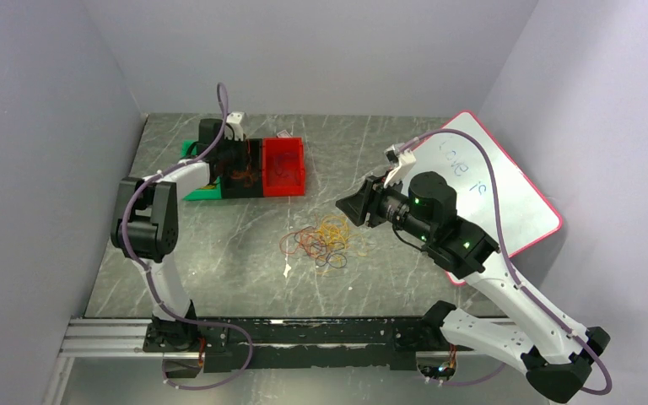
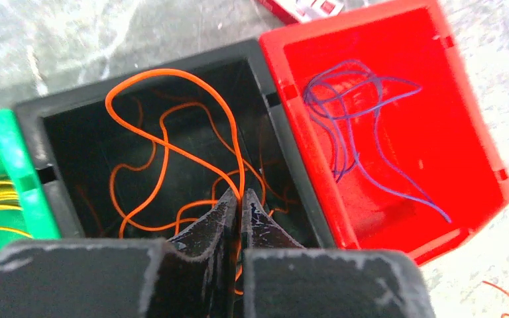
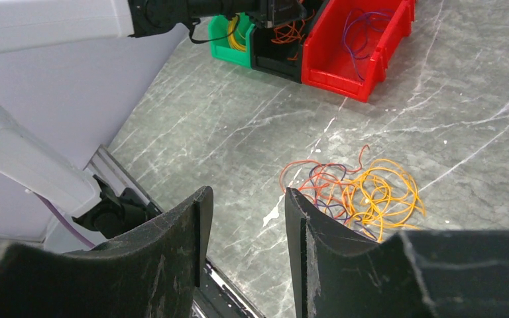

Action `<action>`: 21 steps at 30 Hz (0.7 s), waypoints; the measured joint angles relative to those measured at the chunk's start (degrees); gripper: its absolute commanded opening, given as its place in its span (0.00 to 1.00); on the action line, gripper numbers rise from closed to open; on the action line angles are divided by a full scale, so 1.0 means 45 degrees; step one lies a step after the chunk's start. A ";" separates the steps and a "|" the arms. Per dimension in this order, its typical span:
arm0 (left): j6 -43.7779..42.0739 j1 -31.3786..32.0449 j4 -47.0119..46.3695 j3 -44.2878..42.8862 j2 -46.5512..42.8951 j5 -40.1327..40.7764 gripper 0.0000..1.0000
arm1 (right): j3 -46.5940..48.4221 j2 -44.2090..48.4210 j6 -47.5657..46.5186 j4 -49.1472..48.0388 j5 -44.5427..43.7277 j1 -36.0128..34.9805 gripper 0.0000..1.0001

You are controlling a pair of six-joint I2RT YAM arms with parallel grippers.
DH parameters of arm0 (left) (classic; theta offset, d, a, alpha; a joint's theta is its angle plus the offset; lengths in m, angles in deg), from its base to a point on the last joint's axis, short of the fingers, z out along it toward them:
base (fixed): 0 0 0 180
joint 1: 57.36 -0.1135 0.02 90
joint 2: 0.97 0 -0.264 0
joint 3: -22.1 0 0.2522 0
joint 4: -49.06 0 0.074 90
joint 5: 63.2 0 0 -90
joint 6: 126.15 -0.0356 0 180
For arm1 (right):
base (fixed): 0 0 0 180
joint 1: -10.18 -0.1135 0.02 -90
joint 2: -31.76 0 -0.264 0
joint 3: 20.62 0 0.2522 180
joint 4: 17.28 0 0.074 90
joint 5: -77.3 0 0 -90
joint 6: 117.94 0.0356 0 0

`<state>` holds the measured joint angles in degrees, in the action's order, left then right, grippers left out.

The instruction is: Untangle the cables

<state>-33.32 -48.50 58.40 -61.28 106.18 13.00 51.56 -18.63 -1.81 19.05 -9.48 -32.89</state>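
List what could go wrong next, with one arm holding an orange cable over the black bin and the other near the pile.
1. The orange cable arches above the black bin's rim, next to the red bin; when the shut left fingers release it, it may spring out or cling to them.
2. The pile tangles orange, yellow and purple cables; the open right fingers may lift several at once.

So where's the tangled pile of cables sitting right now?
In the top view the pile lies in the middle of the table, on the near side of the red bin and just beside the right claw.
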 measured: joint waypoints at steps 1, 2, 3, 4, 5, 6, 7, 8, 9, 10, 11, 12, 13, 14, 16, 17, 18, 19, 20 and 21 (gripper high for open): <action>0.0039 0.0000 0.0029 -0.0005 0.0180 -0.0005 0.07 | 0.0000 0.0000 0.0000 0.0000 -0.0005 0.0000 0.48; 0.0068 0.0010 0.0078 -0.0034 0.0355 -0.0005 0.07 | 0.0000 0.0000 0.0000 0.0000 -0.0005 0.0000 0.48; 0.0107 0.0010 0.0155 -0.0092 0.0544 -0.0005 0.07 | 0.0000 0.0000 0.0000 0.0000 -0.0005 0.0000 0.48; 0.0141 0.0019 0.0214 -0.0160 0.0709 -0.0005 0.07 | 0.0000 0.0000 -0.0005 0.0000 -0.0005 0.0000 0.48; 0.0194 0.0024 0.0248 -0.0219 0.0860 0.0000 0.07 | 0.0000 0.0000 -0.0005 0.0000 -0.0005 0.0000 0.48; 0.0238 0.0039 0.0277 -0.0248 0.0981 0.0005 0.07 | 0.0000 0.0000 -0.0005 0.0000 -0.0005 0.0000 0.48; 0.0253 0.0049 0.0301 -0.0253 0.1054 0.0005 0.07 | 0.0000 0.0000 -0.0005 0.0000 -0.0005 0.0000 0.48; 0.0287 0.0053 0.0311 -0.0253 0.1117 0.0010 0.07 | 0.0000 0.0000 -0.0005 0.0000 -0.0005 0.0000 0.48; 0.0306 0.0053 0.0316 -0.0257 0.1166 0.0010 0.07 | 0.0000 0.0000 -0.0005 0.0000 -0.0005 0.0000 0.48; 0.0330 0.0053 0.0325 -0.0272 0.1214 0.0010 0.07 | 0.0000 -0.0005 -0.0005 0.0000 -0.0005 0.0000 0.48; 0.0345 0.0053 0.0335 -0.0296 0.1277 0.0010 0.07 | 0.0000 -0.0005 -0.0005 0.0000 -0.0005 0.0000 0.48; 0.0369 0.0053 0.0398 -0.0364 0.1365 0.0010 0.08 | 0.0000 -0.0010 -0.0005 0.0000 -0.0005 0.0000 0.48; 0.0374 0.0053 0.0476 -0.0476 0.1477 0.0010 0.09 | 0.0000 -0.0015 -0.0005 0.0000 -0.0005 0.0000 0.48; 0.0379 0.0053 0.0525 -0.0563 0.1579 0.0010 0.11 | 0.0000 -0.0029 -0.0005 0.0000 -0.0005 0.0000 0.48; 0.0389 0.0053 0.0607 -0.0636 0.1724 0.0015 0.16 | 0.0000 -0.0049 -0.0005 0.0005 -0.0005 0.0000 0.48; 0.0423 0.0053 0.0680 -0.0636 0.1739 0.0015 0.18 | 0.0000 -0.0049 -0.0005 0.0005 -0.0005 0.0000 0.48; 0.0447 0.0053 0.0772 -0.0636 0.1739 0.0019 0.21 | 0.0000 -0.0049 -0.0005 0.0005 -0.0005 0.0000 0.48; 0.0471 0.0053 0.0806 -0.0636 0.1739 0.0019 0.23 | 0.0000 -0.0049 -0.0005 0.0000 -0.0005 0.0000 0.48; 0.0481 0.0053 0.0806 -0.0636 0.1739 0.0019 0.25 | 0.0000 -0.0049 -0.0005 0.0005 -0.0005 0.0000 0.48; 0.0495 0.0053 0.0821 -0.0636 0.1739 0.0024 0.27 | 0.0000 -0.0049 -0.0005 0.0005 -0.0005 0.0000 0.48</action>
<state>-31.09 -48.26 62.09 -64.15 114.01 13.11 51.56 -18.85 -1.83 19.07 -9.50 -32.89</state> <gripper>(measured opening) 0.214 0.484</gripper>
